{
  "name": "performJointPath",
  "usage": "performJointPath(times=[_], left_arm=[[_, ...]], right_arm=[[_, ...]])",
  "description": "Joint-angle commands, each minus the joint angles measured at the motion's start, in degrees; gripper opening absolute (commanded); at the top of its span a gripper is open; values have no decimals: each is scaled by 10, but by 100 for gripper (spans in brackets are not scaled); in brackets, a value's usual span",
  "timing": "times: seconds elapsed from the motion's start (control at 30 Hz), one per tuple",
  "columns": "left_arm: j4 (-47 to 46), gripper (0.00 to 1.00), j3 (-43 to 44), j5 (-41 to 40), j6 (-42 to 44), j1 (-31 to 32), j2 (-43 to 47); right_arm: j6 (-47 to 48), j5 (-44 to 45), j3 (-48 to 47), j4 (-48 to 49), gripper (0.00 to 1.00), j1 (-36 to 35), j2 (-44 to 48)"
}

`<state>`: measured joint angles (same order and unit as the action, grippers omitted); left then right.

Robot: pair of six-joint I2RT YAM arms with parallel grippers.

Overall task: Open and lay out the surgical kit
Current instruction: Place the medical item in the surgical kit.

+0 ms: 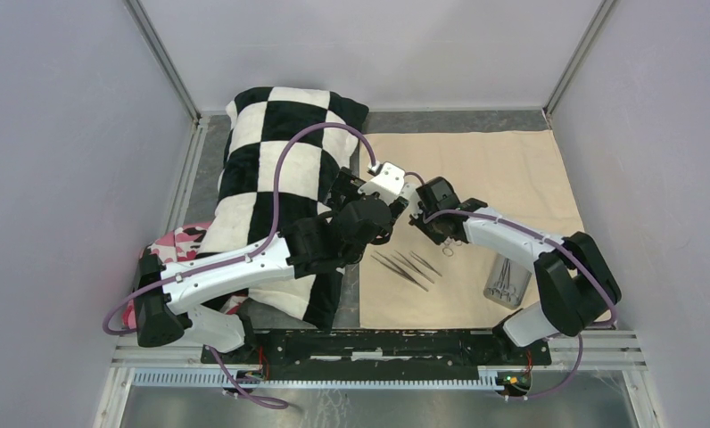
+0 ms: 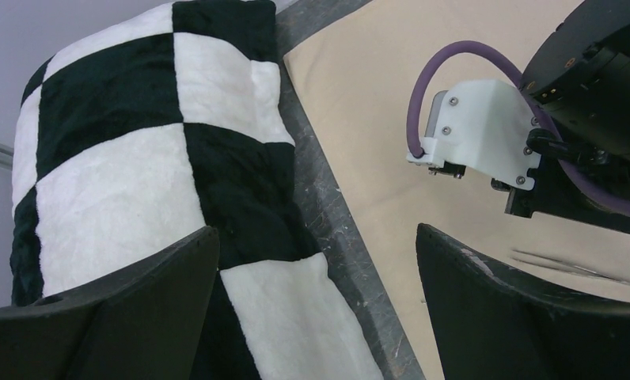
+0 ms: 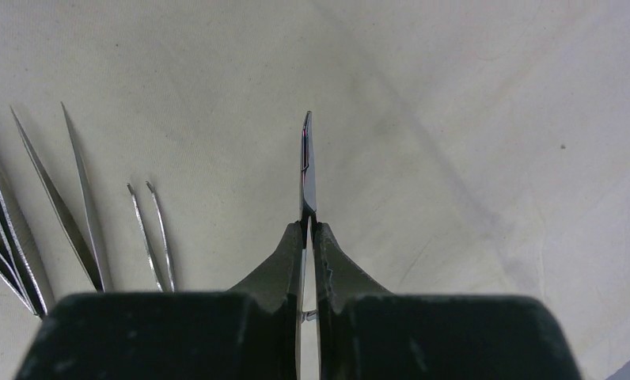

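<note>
Three tweezers lie on the beige cloth, one tray nearby; right jaws clamp one forceps, left jaws stand wide apart.

Black-and-white checkered pillow: plush, lying lengthwise. Pink camouflage cloth: tucked under the pillow's near left corner, partly hidden. Grey tabletop: beneath the pillow.

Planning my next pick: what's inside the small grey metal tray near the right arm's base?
The grey metal tray holds scissor-handled steel forceps; their count is unclear, and they hide part of its floor.
</note>
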<state>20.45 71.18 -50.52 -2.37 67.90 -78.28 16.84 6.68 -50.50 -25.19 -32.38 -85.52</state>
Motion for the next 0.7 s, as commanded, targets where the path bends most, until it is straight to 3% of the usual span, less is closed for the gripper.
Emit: performJointPath(times=[0.0,0.67], left_arm=[[-22,100,4,-6,-11,-1,-1],[-23,100,3,11,-8,-1,-2]], right_arm=[[18,20,3,28,0,-12,-13],[-3,8,42,47,0,-27,-22]])
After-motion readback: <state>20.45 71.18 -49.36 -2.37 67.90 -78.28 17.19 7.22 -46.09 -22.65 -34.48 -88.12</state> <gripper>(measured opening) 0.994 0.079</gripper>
